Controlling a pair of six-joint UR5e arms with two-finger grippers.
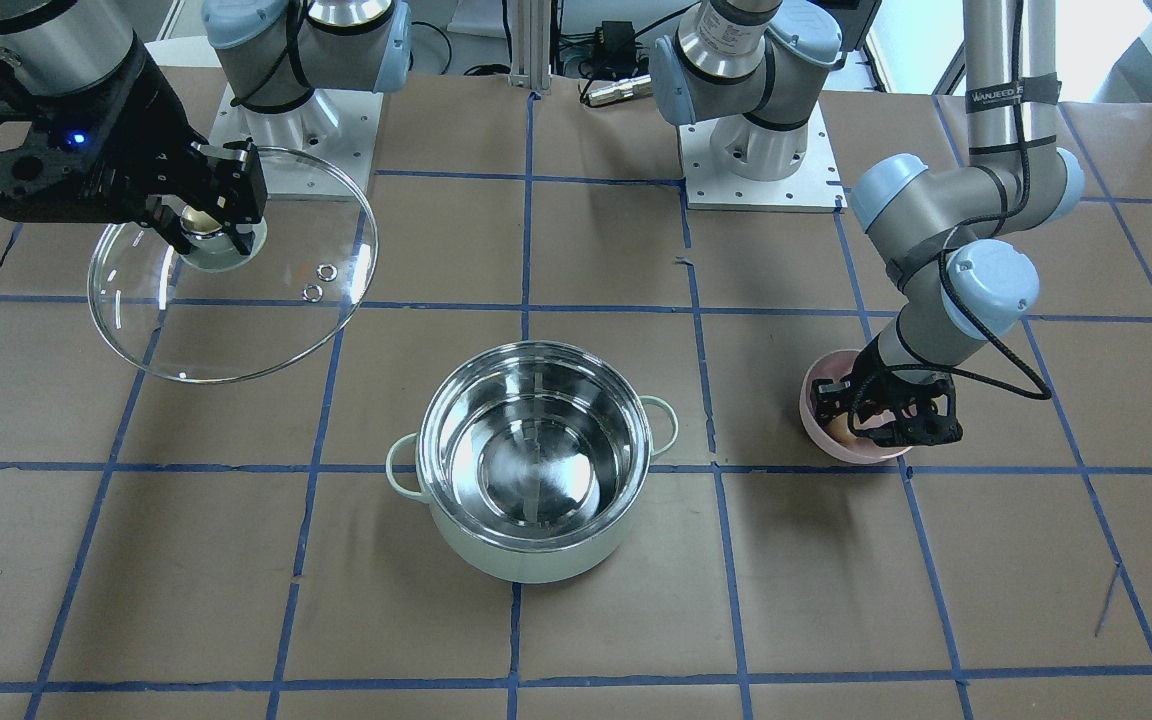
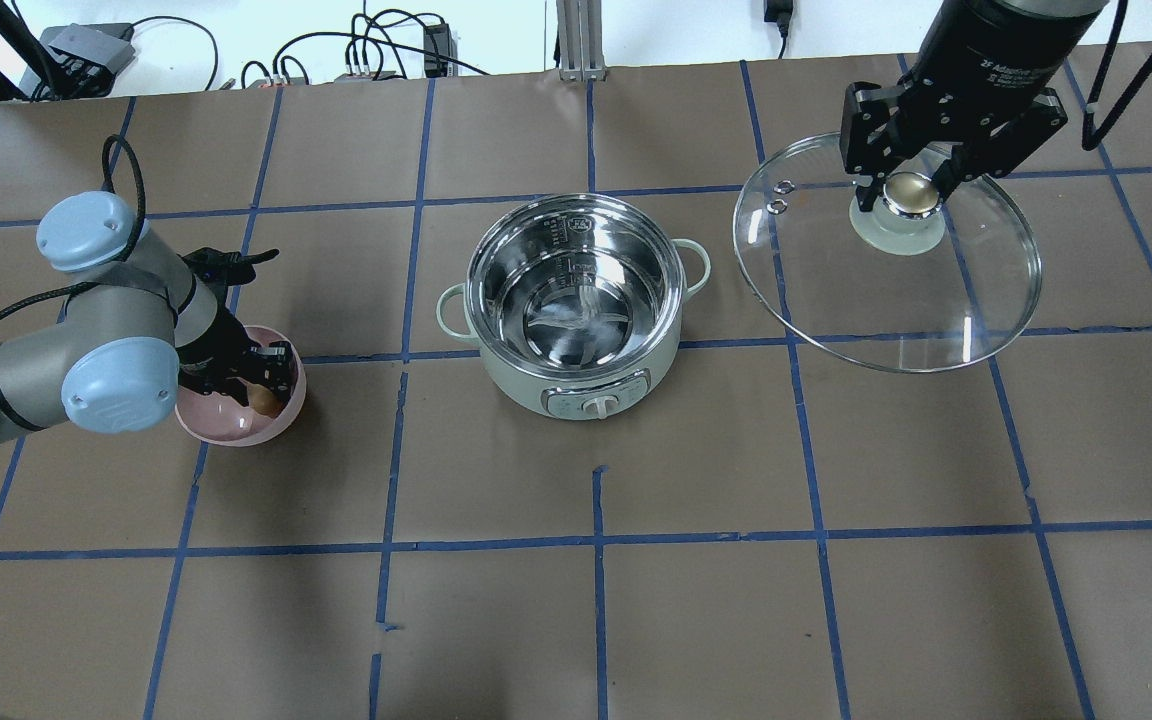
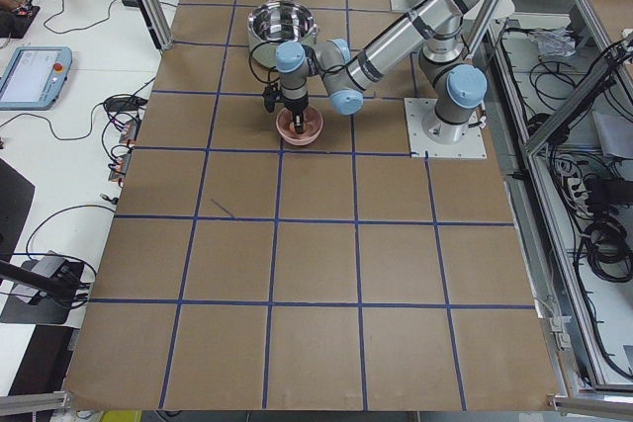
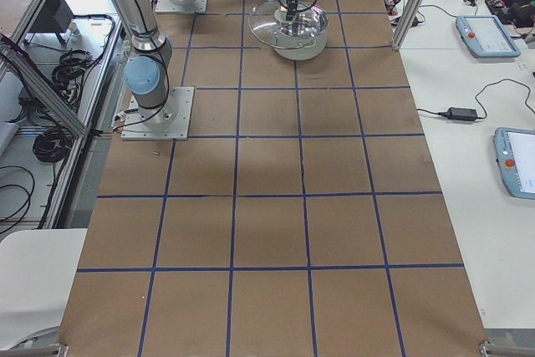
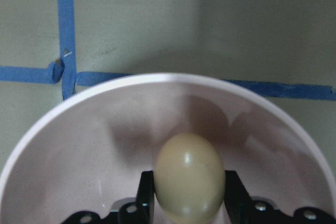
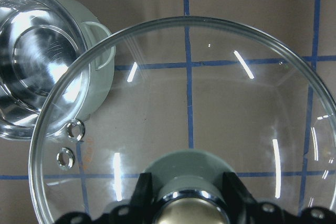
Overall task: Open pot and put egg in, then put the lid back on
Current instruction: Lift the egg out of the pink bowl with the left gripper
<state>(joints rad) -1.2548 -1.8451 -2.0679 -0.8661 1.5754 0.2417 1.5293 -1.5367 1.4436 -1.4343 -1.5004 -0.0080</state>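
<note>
The mint-green pot (image 1: 526,560) stands open and empty at the table's middle, and it also shows in the overhead view (image 2: 536,385). My right gripper (image 2: 911,195) is shut on the cream-gold knob of the glass lid (image 2: 916,300) and holds the lid in the air, off to the pot's side (image 1: 236,320). In the right wrist view the lid (image 6: 210,103) hangs beside the pot (image 6: 37,66). My left gripper (image 2: 261,385) reaches into a pink bowl (image 2: 236,435). Its fingers (image 5: 233,195) press both sides of the tan egg (image 5: 190,177), still low inside the bowl.
The pink bowl (image 1: 821,440) sits about one grid square from the pot on my left side. Brown paper with blue tape lines covers the table. Both arm bases (image 1: 756,150) stand at the table's back edge.
</note>
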